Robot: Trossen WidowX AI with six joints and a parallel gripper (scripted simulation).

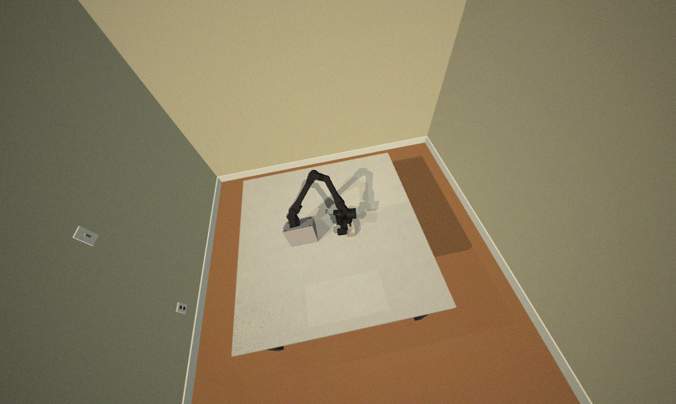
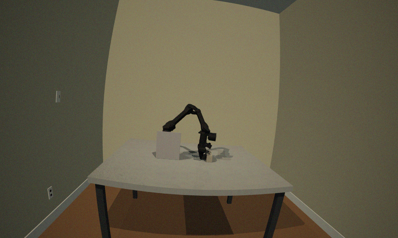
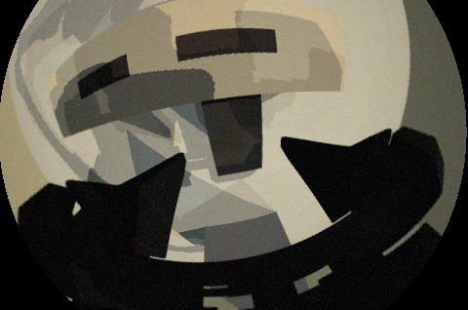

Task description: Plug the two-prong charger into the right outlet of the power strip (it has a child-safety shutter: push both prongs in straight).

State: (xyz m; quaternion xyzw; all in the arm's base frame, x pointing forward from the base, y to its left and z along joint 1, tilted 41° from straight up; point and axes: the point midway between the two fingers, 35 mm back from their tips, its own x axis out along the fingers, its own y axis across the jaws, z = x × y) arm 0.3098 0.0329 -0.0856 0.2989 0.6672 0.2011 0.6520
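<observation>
The beige power strip [image 1: 351, 230] [image 2: 209, 158] [image 3: 297, 68] lies across the upper part of the wrist view, with two dark recesses, left [image 3: 103, 76] and right [image 3: 226, 43], in its top. A small dark block [image 3: 236, 125], apparently the charger, is at the strip's near side; its prongs cannot be made out. My gripper [image 1: 342, 230] [image 2: 202, 157] [image 3: 234, 149] is open and points down low over the table beside the strip. In the wrist view its black fingers are spread on either side of the block's lower end, with visible gaps to both sides. The top and exterior views hide the block.
The white table [image 1: 270, 281] [image 2: 188, 177] carries a pale box [image 1: 300, 234] [image 2: 168, 145] under the arm's base, left of the gripper in the top and exterior views. Arm shadows fall across the table and strip. A thin cable-like line [image 3: 36, 130] curves along the left in the wrist view.
</observation>
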